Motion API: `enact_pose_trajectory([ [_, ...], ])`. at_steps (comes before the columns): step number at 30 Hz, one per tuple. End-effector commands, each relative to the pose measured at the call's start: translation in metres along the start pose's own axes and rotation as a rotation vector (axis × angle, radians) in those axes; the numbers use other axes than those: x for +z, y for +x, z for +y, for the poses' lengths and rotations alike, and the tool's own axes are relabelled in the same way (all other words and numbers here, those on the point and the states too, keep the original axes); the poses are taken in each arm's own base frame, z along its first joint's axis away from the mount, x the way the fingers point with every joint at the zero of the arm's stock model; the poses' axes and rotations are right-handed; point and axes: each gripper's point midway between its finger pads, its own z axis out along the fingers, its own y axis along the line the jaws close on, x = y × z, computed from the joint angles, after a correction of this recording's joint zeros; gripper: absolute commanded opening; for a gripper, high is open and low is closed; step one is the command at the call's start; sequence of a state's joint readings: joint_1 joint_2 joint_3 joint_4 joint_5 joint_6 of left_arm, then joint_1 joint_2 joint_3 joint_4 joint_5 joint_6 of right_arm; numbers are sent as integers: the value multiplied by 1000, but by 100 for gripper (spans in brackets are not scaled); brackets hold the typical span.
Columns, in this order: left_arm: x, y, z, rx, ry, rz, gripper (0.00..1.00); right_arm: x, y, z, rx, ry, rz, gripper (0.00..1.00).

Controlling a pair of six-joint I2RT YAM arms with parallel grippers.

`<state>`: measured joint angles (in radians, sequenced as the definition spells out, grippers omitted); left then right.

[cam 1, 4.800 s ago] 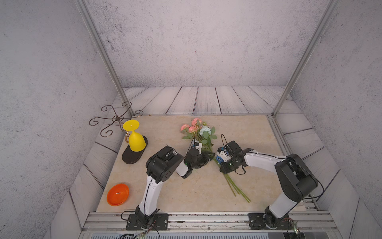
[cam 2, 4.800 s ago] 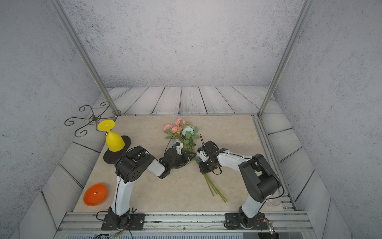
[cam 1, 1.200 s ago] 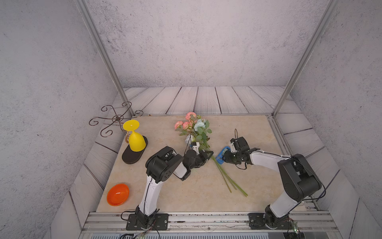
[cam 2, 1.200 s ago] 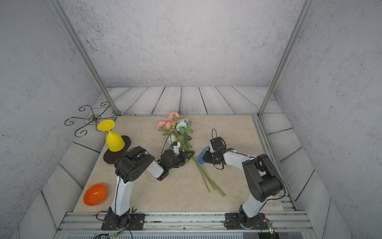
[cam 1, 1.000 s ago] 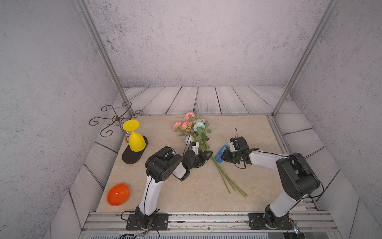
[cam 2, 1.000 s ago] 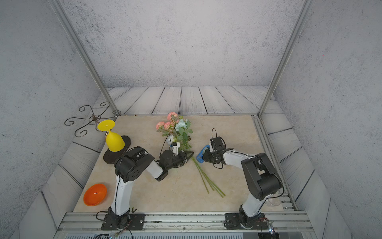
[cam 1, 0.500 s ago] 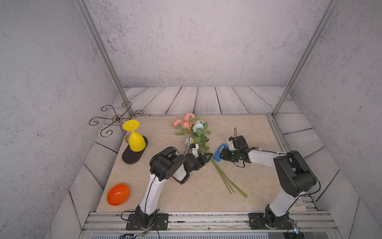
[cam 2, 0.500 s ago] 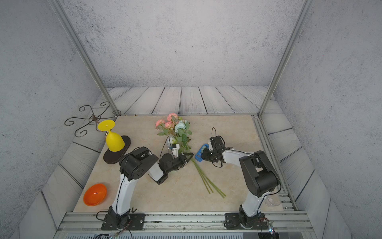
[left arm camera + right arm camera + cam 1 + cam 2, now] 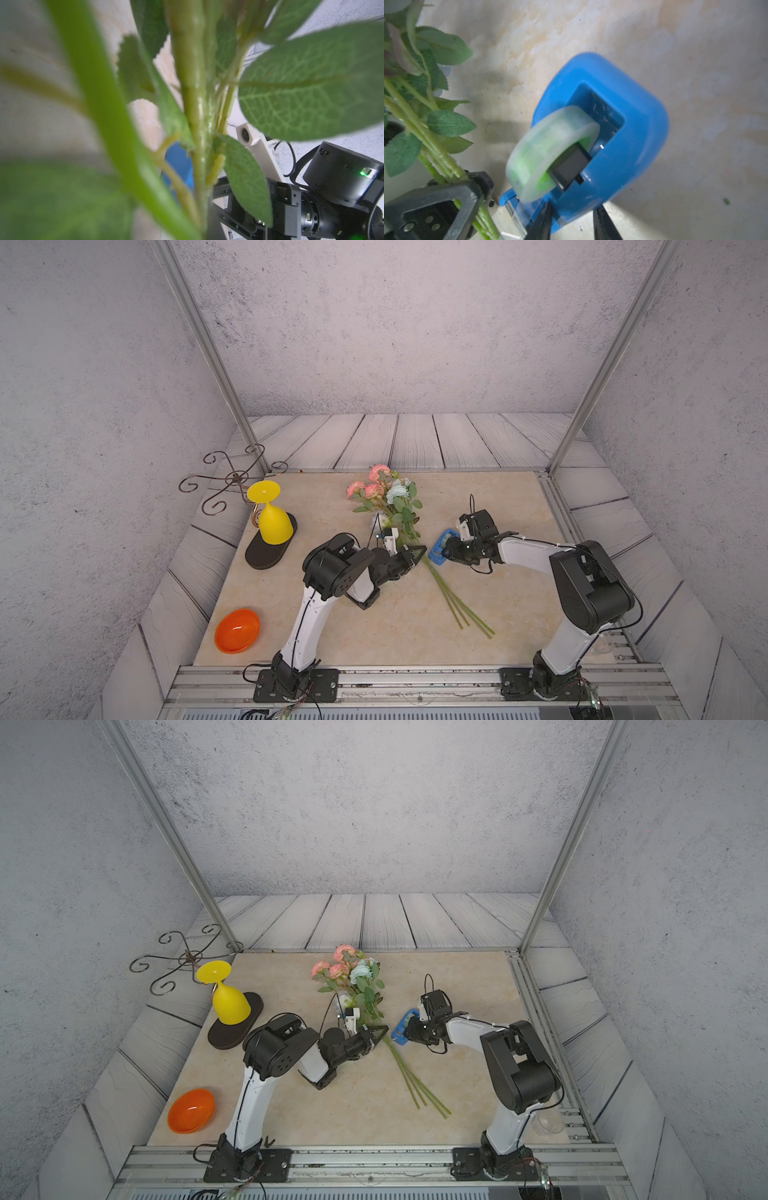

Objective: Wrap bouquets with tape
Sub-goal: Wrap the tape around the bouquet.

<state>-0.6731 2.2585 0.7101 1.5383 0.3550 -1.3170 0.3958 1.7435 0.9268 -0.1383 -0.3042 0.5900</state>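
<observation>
In both top views the bunch of artificial pink and pale blue flowers with long green stems stretches across the middle of the beige marbled tabletop, blooms toward 11 o'clock and stem ends toward 5 o'clock. The left gripper is clamped tight on the stems just below the leaves, and the blue plastic wedge-shaped tape dispenser sits just at its 3 o'clock. The right wrist view shows the right gripper pinching the dispenser's body, the pale translucent tape roll seated in its well and the toothed cutter just beside the stems. The left wrist view is mostly blurred leaves and stem.
</observation>
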Motion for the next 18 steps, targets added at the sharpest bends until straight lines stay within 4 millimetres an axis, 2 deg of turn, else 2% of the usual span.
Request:
enact_pose_trajectory([
  [1,-22,29,88,-68,-292,80,0,4,72,-69,91,260,238,36],
  [7,-13,22,75,-39,-258,77,0,-17,46,-35,21,153,163,53],
  [10,-10,21,71,-39,-243,76,0,-27,36,-17,-35,84,154,56],
  [12,-10,19,69,-36,-241,70,0,-37,38,-6,-48,28,155,56],
  [15,-8,17,64,-32,-226,70,0,-50,40,24,-69,-160,127,59],
  [18,-6,14,60,-32,-208,61,0,-50,42,52,-117,-338,166,67],
])
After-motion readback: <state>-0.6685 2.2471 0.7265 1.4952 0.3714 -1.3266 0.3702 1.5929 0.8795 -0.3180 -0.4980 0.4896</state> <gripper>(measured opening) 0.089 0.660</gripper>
